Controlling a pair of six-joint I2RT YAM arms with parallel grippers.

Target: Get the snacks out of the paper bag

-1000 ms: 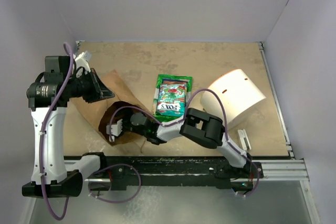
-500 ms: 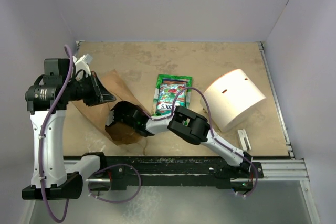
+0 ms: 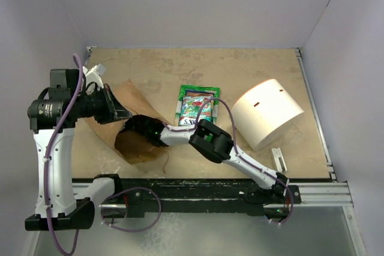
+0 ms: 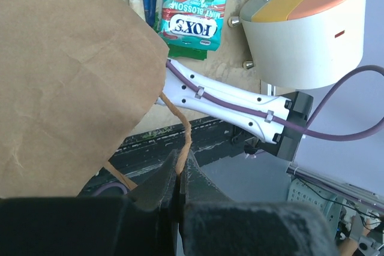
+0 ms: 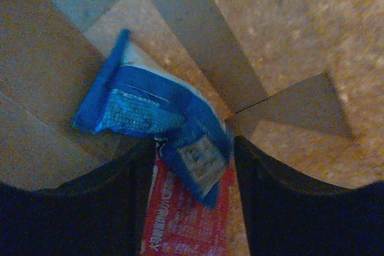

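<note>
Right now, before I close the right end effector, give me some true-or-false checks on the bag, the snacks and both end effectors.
1. The left end effector is shut on the paper bag's handle. True.
2. The right end effector hangs over bare table, outside the bag. False: it is inside the bag's mouth.
3. A green Fox's packet lies on the table outside the bag. True.
4. The bag is empty. False: a blue packet and a red packet lie inside, between the right fingers.
</note>
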